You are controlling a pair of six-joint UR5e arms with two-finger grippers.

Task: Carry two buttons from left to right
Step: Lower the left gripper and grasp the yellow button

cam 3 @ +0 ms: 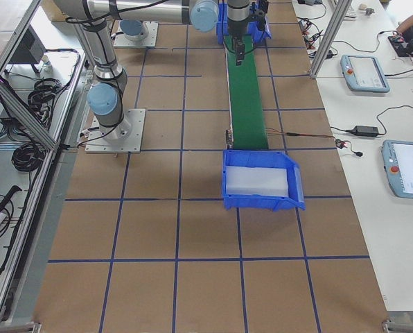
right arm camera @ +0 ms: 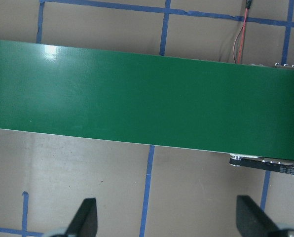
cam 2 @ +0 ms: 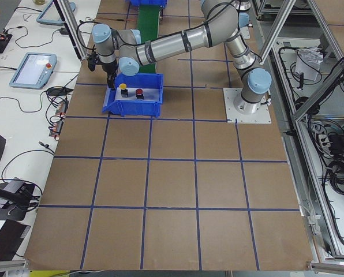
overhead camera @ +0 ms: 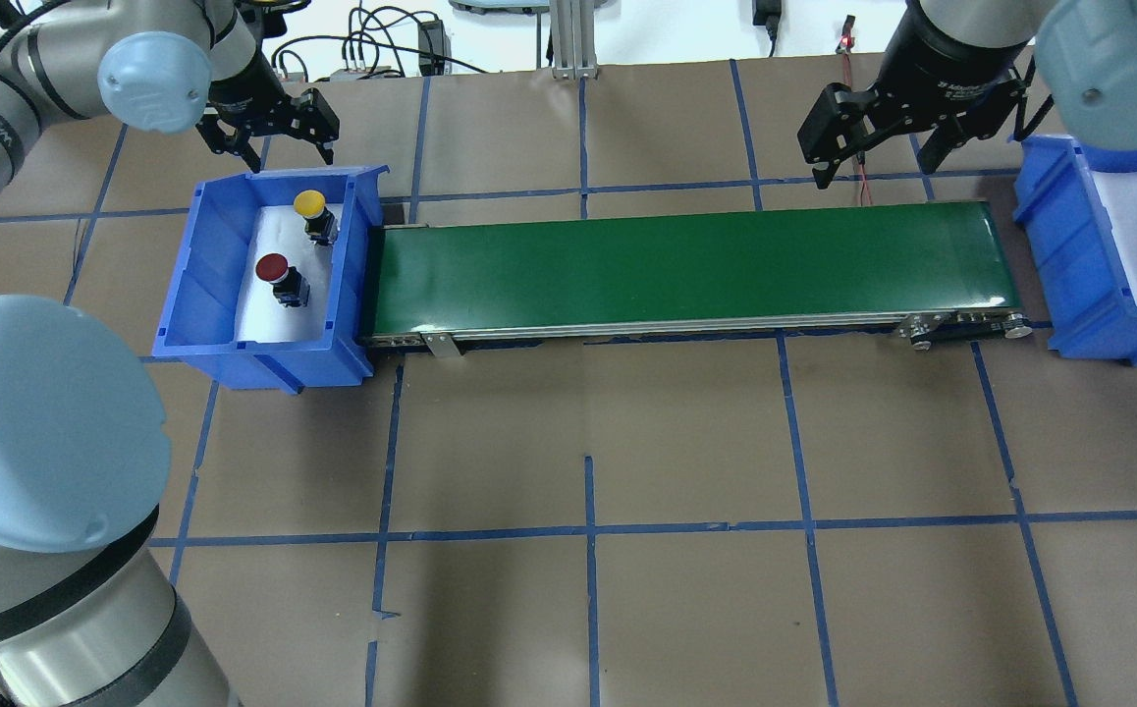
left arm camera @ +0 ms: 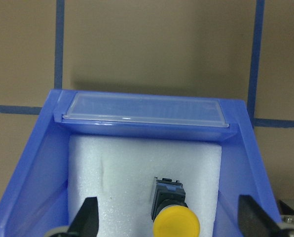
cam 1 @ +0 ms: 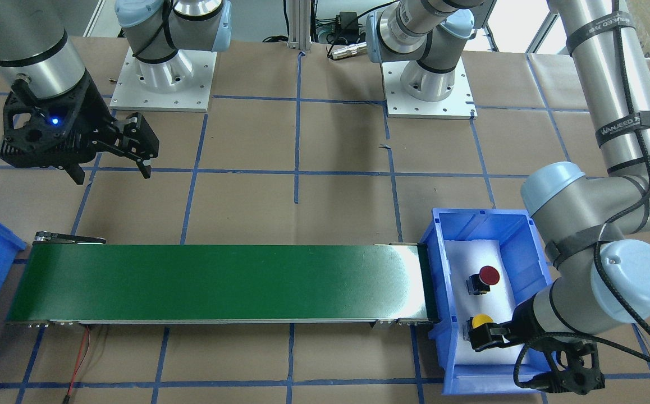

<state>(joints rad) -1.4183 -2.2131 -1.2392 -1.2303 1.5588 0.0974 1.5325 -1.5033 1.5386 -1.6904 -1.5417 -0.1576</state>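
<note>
Looked to me like you were right at the start of pick number one. Both buttons sat on the white foam [left arm camera: 137, 163] in the left bin [overhead camera: 186, 275]. The yellow button [overhead camera: 310, 206] was at the far end and the red button [overhead camera: 272, 267] just beside it, nearer the robot. Nothing was on the green belt [overhead camera: 686, 265].

Your left gripper [overhead camera: 279, 147] hung above the yellow one with its fingers spread wide and wasn't touching it. The right gripper [overhead camera: 873, 162] was spread too, holding nothing, and waited over the belt's far end near the right bin [overhead camera: 1059, 245].

My guess for the next move: come straight down so the fingers straddle the yellow cap or its square base, then pinch. That base looked small, so I'd center it carefully.
</note>
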